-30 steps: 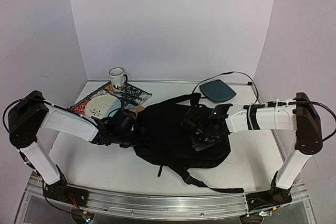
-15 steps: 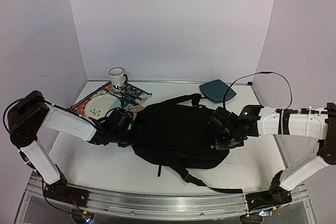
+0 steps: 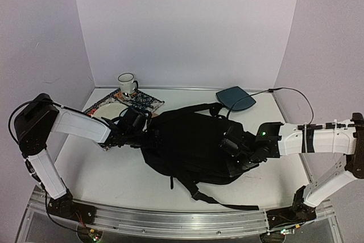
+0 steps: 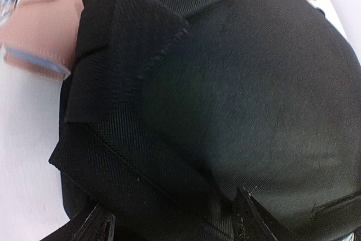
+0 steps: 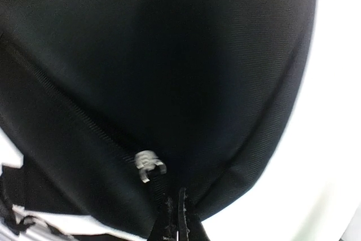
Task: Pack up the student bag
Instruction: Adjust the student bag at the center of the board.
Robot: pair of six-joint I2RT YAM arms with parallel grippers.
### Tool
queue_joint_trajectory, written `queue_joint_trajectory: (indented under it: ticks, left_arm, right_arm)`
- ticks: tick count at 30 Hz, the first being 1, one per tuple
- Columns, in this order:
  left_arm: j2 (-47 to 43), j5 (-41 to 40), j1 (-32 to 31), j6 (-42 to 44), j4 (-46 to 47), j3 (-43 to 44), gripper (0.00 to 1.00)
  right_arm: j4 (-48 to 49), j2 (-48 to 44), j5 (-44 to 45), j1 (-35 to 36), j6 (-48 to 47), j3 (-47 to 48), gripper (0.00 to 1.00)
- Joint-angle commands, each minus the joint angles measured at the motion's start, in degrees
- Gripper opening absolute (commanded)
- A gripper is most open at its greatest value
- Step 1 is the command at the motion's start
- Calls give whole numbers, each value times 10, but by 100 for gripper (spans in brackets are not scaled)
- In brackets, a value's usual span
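The student bag (image 3: 187, 143), a big floppy black backpack, lies across the middle of the table with its straps trailing toward the front edge. My left gripper (image 3: 138, 129) is at the bag's left end. In the left wrist view its fingers (image 4: 255, 219) stand wide apart over the black fabric (image 4: 225, 94), holding nothing that I can see. My right gripper (image 3: 236, 155) rests on the bag's right side. In the right wrist view it (image 5: 175, 218) is shut, and the black tab of a silver zipper pull (image 5: 148, 163) runs into its fingertips.
A white mug (image 3: 127, 83), a plate (image 3: 107, 113) and a patterned mat (image 3: 145, 104) sit at the back left. A tan piece (image 4: 39, 32) lies by the bag's left end. A dark-teal pad (image 3: 235, 98) lies at the back right.
My right gripper has swung right and then toward the front along the bag's right side. My left gripper has shifted slightly toward the back, staying at the bag's left end.
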Motion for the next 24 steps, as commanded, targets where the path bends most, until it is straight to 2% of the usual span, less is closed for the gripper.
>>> queue_joint_trajectory:
  ticks: [1,6,9,11,13,17,21,24]
  left_arm:
    - [29,-2,10,62,15,90,71]
    - [44,56,10,64,24,133,72]
    - [37,74,10,69,24,138,72]
    - [24,68,11,75,21,137,73]
    - [4,34,14,86,2,137,75]
    - [-34,-19,39,104,-47,142,78]
    - [-62,-56,61,119,-94,152,82]
    - [-84,-46,74,131,-103,154,84]
  right_arm:
    - [-50,-6,-35,25,-5,21,0]
    - [-64,-15,-21,32,3,29,1]
    - [-68,-26,2,33,3,40,11]
    - [-70,-33,24,33,3,50,24]
    - [-73,-38,53,32,0,62,38]
    - [-73,-38,110,33,-7,80,55]
    - [-70,-28,151,32,-7,96,68]
    - [-63,-20,168,33,-10,101,73]
